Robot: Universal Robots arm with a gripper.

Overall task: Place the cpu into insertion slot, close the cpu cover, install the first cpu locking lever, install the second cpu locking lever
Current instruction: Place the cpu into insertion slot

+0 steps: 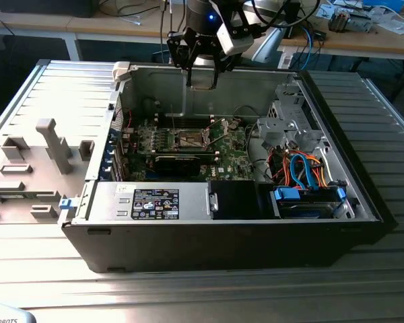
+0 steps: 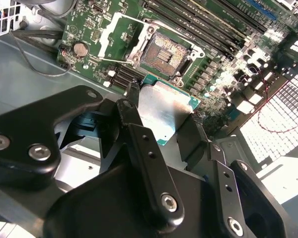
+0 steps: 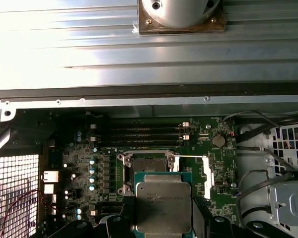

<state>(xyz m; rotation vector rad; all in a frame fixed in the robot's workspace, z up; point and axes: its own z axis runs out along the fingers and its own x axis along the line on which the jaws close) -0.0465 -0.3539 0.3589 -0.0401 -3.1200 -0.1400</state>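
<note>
My gripper (image 1: 202,79) hangs just inside the rear wall of the open computer case, shut on the cpu (image 1: 203,81). In both wrist views the cpu (image 2: 165,110) (image 3: 163,207) is a flat square chip with a silver-grey top, clamped by its edges between the black fingers (image 2: 130,111). The insertion slot (image 2: 164,53) (image 3: 148,162) (image 1: 188,139) lies bare on the green board below the chip. Its cpu cover (image 2: 105,38) (image 3: 207,171) is swung open to one side. A thin lever wire (image 3: 188,157) stands free beside the socket.
The case walls (image 1: 155,81) ring the board. Long black memory slots (image 3: 139,131) run beside the socket. A drive cage (image 1: 289,124) and coloured cables (image 1: 303,171) sit at the exterior view's right, a power supply (image 1: 155,202) in front, a grey fixture tray (image 1: 34,168) at the left.
</note>
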